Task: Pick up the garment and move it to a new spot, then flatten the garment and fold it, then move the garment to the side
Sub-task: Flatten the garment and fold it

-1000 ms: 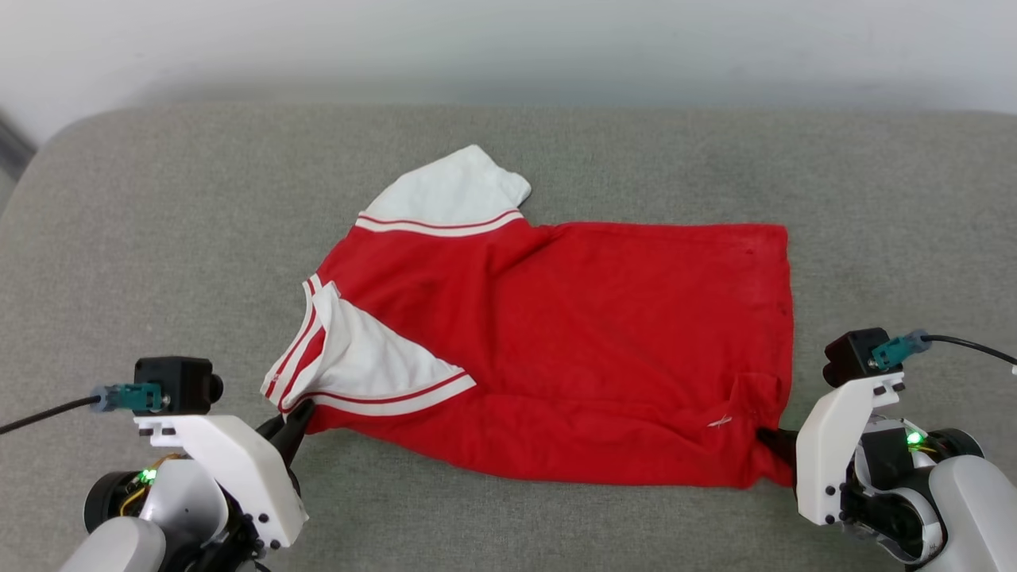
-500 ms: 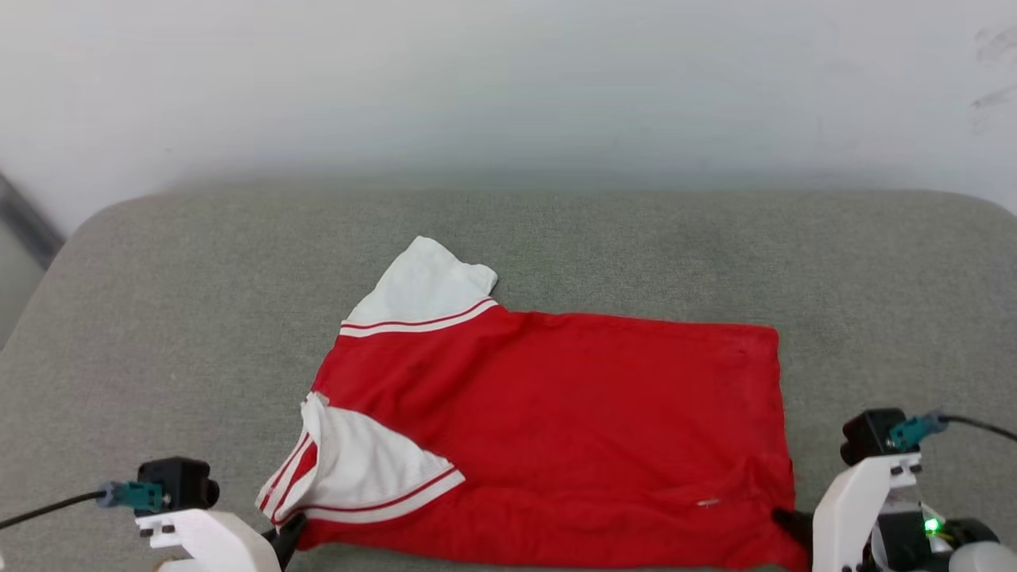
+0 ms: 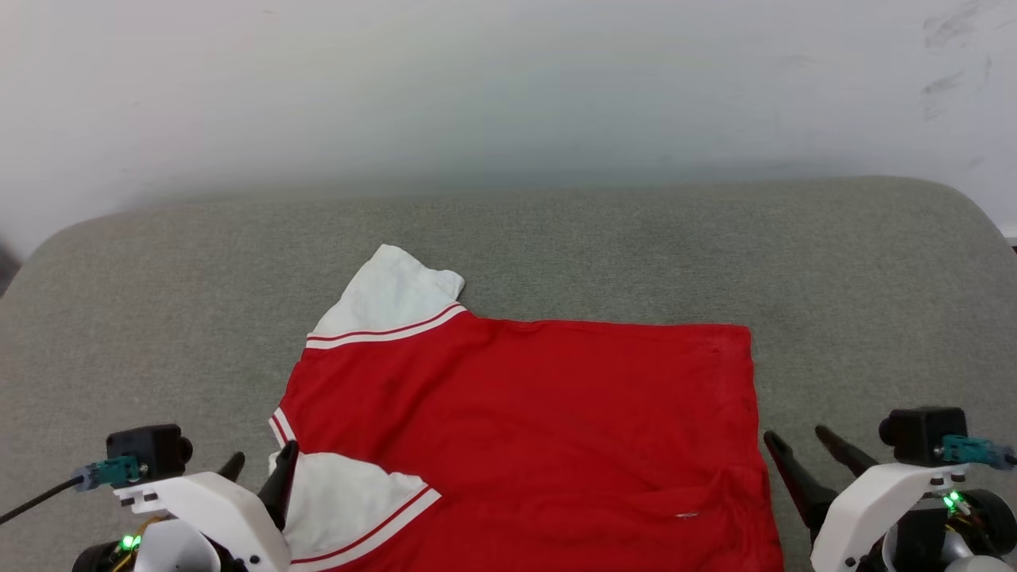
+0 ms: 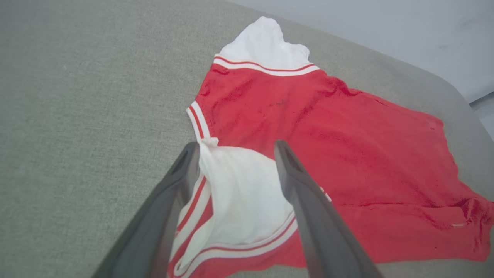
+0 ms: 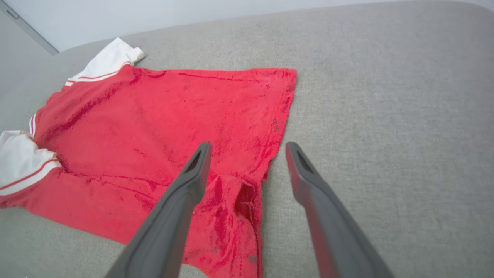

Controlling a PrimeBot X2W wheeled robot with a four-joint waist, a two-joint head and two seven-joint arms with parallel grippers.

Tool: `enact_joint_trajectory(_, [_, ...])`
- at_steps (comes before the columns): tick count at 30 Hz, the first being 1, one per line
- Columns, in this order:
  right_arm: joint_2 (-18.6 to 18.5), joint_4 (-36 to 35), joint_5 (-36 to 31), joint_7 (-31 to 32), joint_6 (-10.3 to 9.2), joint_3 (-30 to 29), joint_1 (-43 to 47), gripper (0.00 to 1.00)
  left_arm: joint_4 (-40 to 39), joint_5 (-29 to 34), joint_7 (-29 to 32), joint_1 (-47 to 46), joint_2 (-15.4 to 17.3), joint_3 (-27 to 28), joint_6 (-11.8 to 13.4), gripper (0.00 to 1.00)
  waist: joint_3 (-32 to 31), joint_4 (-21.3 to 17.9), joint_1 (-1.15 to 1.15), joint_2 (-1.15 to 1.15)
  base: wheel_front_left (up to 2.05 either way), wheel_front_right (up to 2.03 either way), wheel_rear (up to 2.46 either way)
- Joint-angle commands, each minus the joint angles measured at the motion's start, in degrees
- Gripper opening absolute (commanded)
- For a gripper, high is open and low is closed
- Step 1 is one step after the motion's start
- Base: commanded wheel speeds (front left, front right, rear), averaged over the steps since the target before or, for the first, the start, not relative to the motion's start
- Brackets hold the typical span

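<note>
My left gripper (image 3: 264, 453), at eight o'clock of the garment (image 3: 540, 413), and my right gripper (image 3: 796, 434), at four o'clock, both stand spread and empty.

Left gripper (image 3: 263, 453) and right gripper (image 3: 794, 433): two long, tapered dark-grey fingers (image 4: 305, 200) each, mounted on a white moulded bracket (image 3: 206, 504). Above the bracket: black camera block (image 3: 151, 446), teal connector (image 3: 111, 473), black cable (image 3: 40, 499). Green LEDs (image 3: 125, 543) below it.
</note>
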Motion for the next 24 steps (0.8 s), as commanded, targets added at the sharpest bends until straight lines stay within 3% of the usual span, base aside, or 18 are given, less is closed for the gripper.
enact_joint_trajectory(1, [0.6, -0.8, -0.9, -2.5, -0.02, -0.7, -0.3, 1.0, -0.1, 0.9, -1.4, -1.4, -0.4, 0.6, 0.3, 1.0, -0.1, -1.0, 0.0, 0.0, 0.0, 0.0, 0.0])
enact_joint_trajectory(8, [2.5, -5.3, -4.9, -11.9, -0.02, -2.2, -2.5, 1.0, 0.1, 4.8, -6.0, -8.1, -0.6, 1.6, 1.1, 1.0, 1.7, -3.8, 0.0, 0.0, 0.0, 0.0, 0.0])
enact_joint_trajectory(14, [4.0, -10.5, -6.8, -15.7, -0.02, -2.2, -4.8, 1.0, 3.5, 6.3, -5.8, -18.8, -1.1, 1.8, -0.2, 1.0, 6.7, -6.8, 0.0, 0.0, 0.0, 0.0, 0.0])
enact_joint_trajectory(19, [5.4, -13.6, -7.1, -16.7, -0.02, -2.6, -7.2, 1.0, 8.9, 6.0, -1.0, -29.1, 0.0, 0.9, -2.4, 1.0, 13.3, -9.7, 0.0, 0.0, 0.0, 0.0, 0.0])
enact_joint_trajectory(24, [6.4, -14.2, -6.7, -18.2, -0.02, -2.0, -10.2, 1.0, 16.1, 4.3, 9.1, -39.3, 2.9, -0.3, -5.5, 1.0, 19.7, -13.0, 0.0, 0.0, 0.0, 0.0, 0.0])
